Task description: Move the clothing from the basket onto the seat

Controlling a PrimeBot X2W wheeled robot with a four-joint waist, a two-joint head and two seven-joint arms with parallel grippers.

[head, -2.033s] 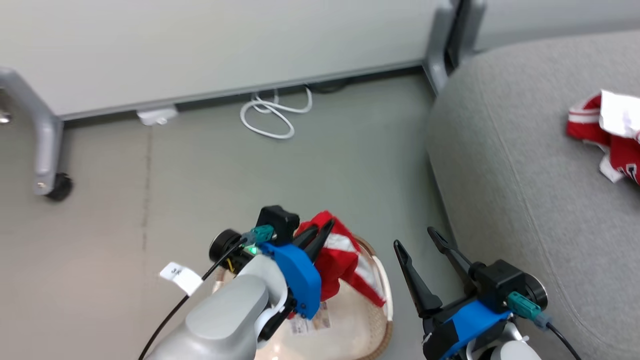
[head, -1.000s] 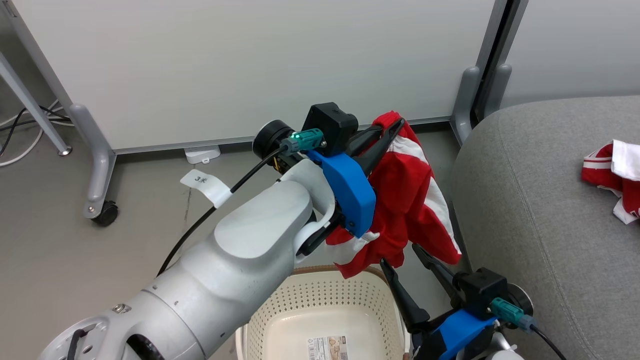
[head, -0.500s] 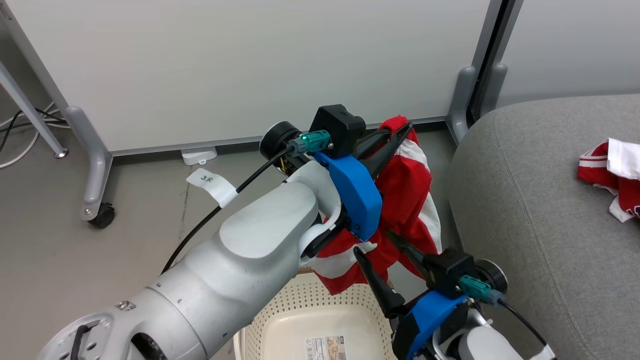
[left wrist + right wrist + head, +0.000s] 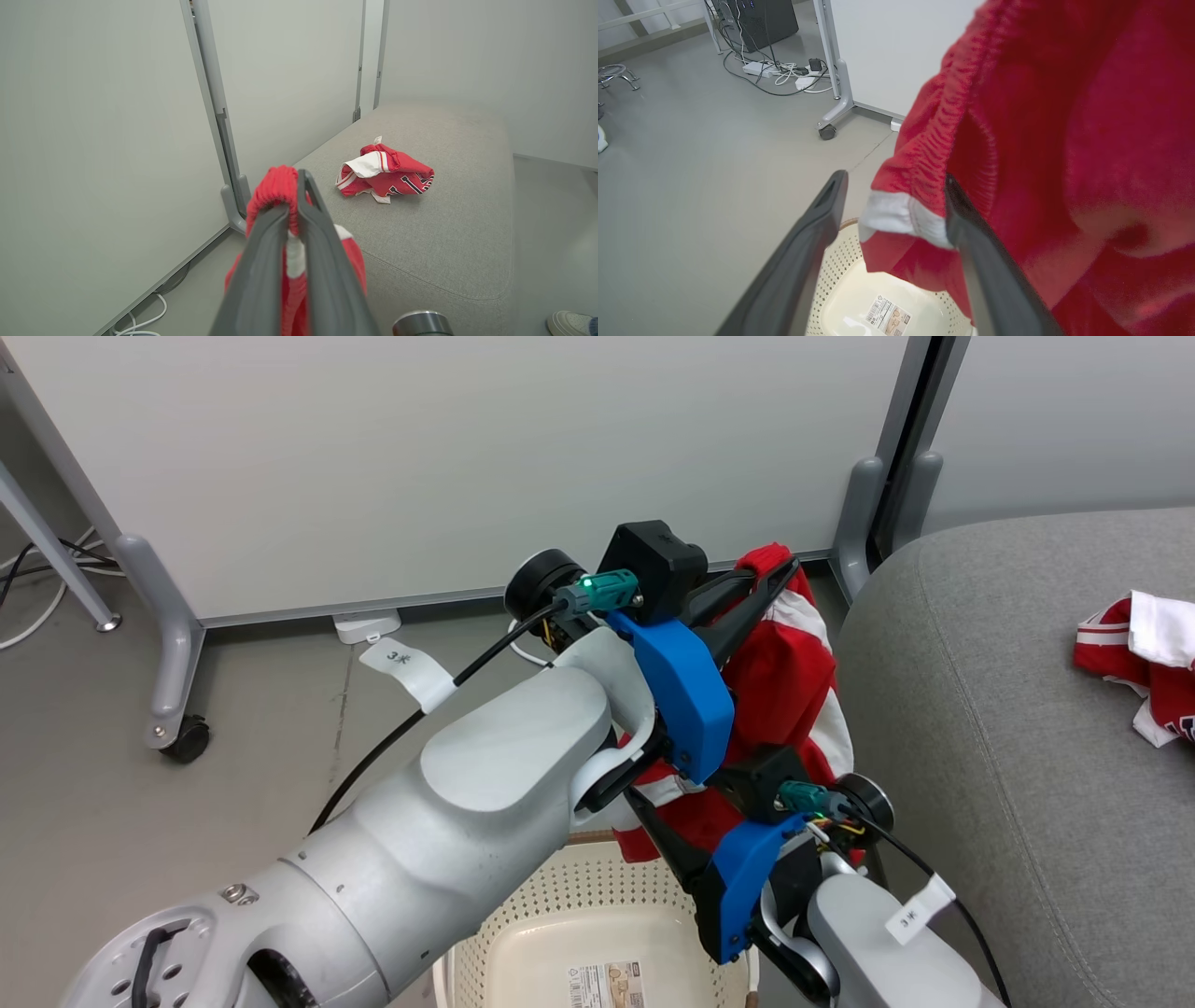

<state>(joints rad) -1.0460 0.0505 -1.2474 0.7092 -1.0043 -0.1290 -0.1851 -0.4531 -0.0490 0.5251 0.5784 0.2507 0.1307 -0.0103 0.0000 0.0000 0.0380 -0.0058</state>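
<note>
My left gripper (image 4: 782,574) is shut on the waistband of a red garment with white stripes (image 4: 789,681), which hangs from it above the basket (image 4: 523,915) and beside the seat (image 4: 1008,709). In the left wrist view the fingertips (image 4: 299,186) pinch the red fabric (image 4: 275,186). My right gripper (image 4: 892,186) is open under the hanging garment (image 4: 1064,116), with its white-trimmed hem between the fingers. The second red garment (image 4: 387,172), with dark letters, lies crumpled on the grey seat (image 4: 444,224). The cream basket (image 4: 831,280) holds a paper label (image 4: 887,317).
White partition panels stand behind on grey legs with castors (image 4: 177,709). Cables and a power strip (image 4: 775,70) lie on the floor at the far left. A person's shoe (image 4: 567,322) is on the floor past the seat's far side.
The left gripper has lifted the red garment out of the basket and shifted it right toward the seat. The right gripper has moved leftward, its open fingers now around the hem. The camera tilted up early on.
</note>
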